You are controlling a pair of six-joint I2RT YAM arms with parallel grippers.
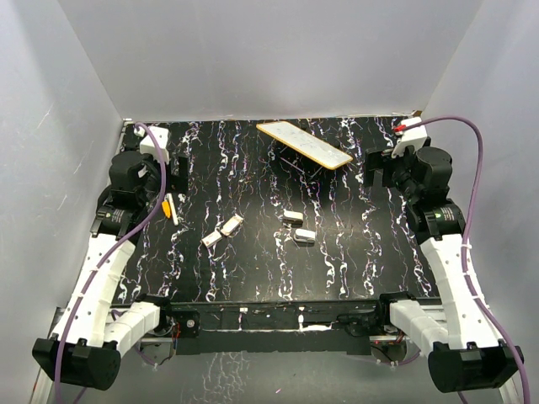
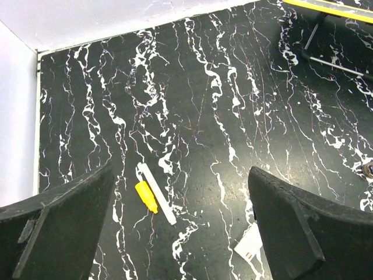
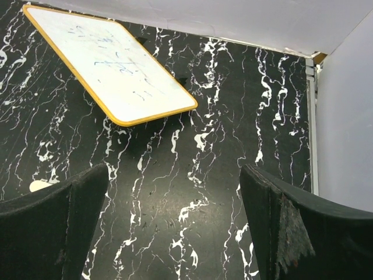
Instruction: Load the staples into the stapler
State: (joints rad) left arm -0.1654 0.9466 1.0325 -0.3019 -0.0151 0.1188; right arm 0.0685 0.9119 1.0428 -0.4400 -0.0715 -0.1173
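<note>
While both arms hang over the far corners, the left gripper (image 2: 180,172) and right gripper (image 3: 175,170) gape wide, grasping nothing; the stapler (image 1: 222,231) lies spread in a V on the table (image 1: 253,278), slightly toward nine o'clock of centre, an orange pen (image 1: 168,207) farther at nine

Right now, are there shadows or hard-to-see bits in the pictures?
Top external view: even light, but the stapler gets lost among the white veins of the table. Left wrist view: the yellow pen is sharp, the pincer fingers dark with little detail. Right wrist view: the board throws a dark shadow underneath.
</note>
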